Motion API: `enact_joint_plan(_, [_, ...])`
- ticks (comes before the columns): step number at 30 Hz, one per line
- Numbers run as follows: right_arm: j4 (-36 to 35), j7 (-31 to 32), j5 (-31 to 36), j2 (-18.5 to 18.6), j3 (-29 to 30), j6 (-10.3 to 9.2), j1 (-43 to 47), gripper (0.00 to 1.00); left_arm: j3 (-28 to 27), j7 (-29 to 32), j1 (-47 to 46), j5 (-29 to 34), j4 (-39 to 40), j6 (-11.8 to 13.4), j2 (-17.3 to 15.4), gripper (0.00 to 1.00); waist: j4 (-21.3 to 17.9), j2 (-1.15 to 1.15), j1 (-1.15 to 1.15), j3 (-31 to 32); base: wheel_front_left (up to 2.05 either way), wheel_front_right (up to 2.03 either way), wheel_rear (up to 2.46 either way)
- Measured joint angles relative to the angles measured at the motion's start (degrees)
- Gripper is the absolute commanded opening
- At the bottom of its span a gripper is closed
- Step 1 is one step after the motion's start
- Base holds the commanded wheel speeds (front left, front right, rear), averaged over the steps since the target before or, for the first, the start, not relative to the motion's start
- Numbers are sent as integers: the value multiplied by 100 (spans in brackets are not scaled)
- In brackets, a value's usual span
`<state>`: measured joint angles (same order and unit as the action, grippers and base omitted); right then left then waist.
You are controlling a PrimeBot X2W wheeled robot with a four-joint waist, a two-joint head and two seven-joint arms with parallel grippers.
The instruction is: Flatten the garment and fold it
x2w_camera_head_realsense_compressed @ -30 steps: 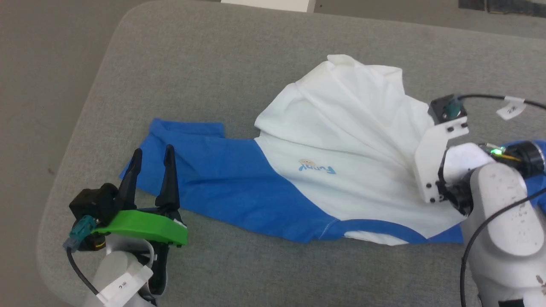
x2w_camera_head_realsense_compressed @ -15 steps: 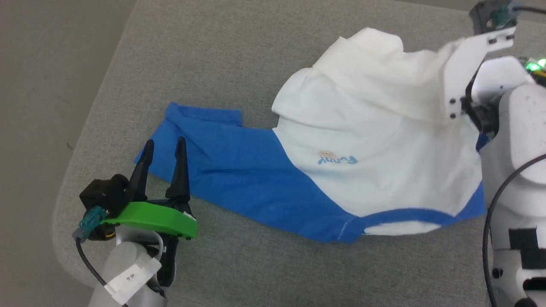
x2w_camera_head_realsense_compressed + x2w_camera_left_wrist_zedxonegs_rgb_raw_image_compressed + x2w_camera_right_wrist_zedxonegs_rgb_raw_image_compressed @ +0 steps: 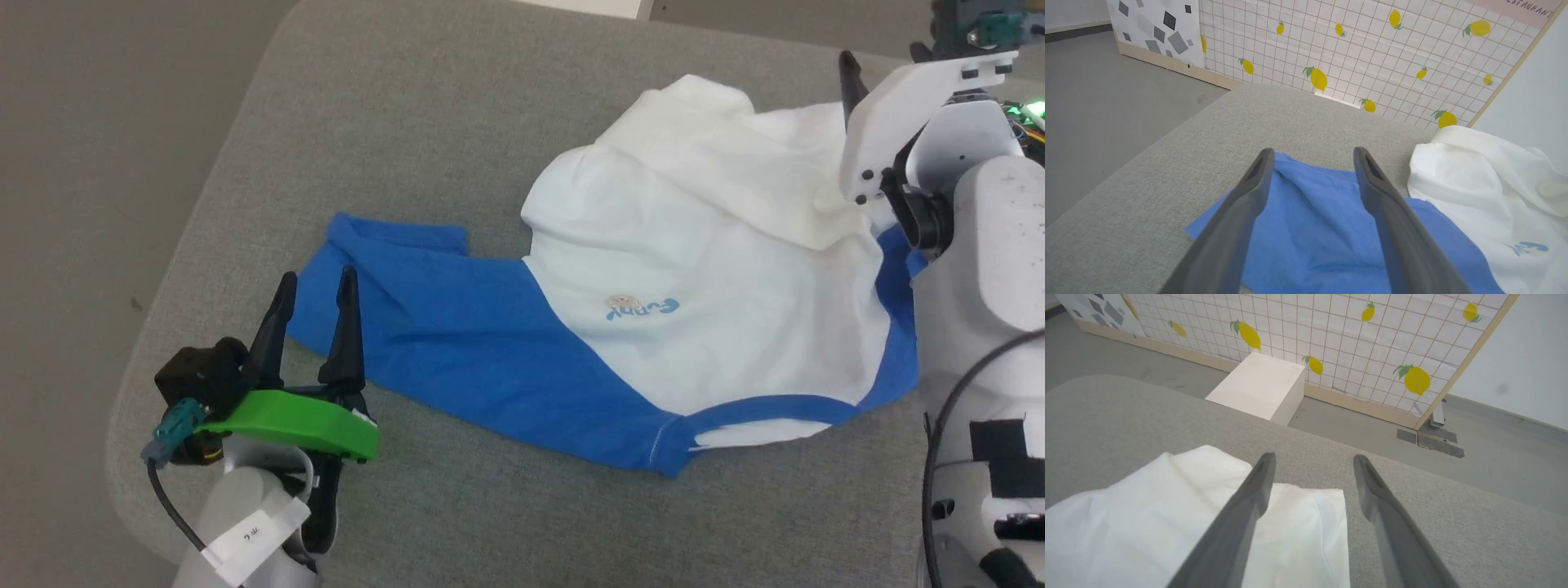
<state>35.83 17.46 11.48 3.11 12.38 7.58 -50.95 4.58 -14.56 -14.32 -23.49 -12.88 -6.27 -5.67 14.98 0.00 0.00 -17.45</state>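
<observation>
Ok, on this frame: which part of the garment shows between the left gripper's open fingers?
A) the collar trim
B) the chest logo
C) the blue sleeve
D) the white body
C: in the left wrist view the left gripper stands open and the blue sleeve of the garment shows between its fingers, while the white body lies off to one side.

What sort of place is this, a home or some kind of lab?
Likely a staged test room: a lemon-print backdrop panel, bare grey floor, and a grey padded table carrying the garment.
</observation>
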Motion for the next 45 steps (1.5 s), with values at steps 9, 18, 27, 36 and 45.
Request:
enact_joint_plan(9, [-1183, -1155, -1525, -27, -263, 0, 1529, 100, -12, -14, 360, 34, 1, 36, 1, 100, -207, 0, 0, 573, 0, 0, 0])
enact_joint_plan(18, [-2529, -991, -2383, -27, 200, 0, 3932, 100, 25, 160, 726, 11, 155, 176, 3, 100, -655, 0, -1, 1023, 0, 0, 0])
enact_joint_plan(27, [-3093, -884, -2584, -25, 660, 0, 4523, 100, 542, 2996, 975, -226, 366, 790, -9, 100, -1016, 0, -1, 1141, 0, 0, 0])
enact_joint_plan(36, [-3175, -907, -2666, -25, 726, 0, 4521, 100, 847, 5139, 1111, -330, 834, 1367, -107, 100, -1031, 0, -1, 1001, 0, 0, 0])
enact_joint_plan(45, [-3139, -1001, -2655, -25, 701, 0, 4506, 100, 960, 4470, 918, -730, 517, 1141, 145, 100, -1172, 0, -1, 780, 0, 0, 0])
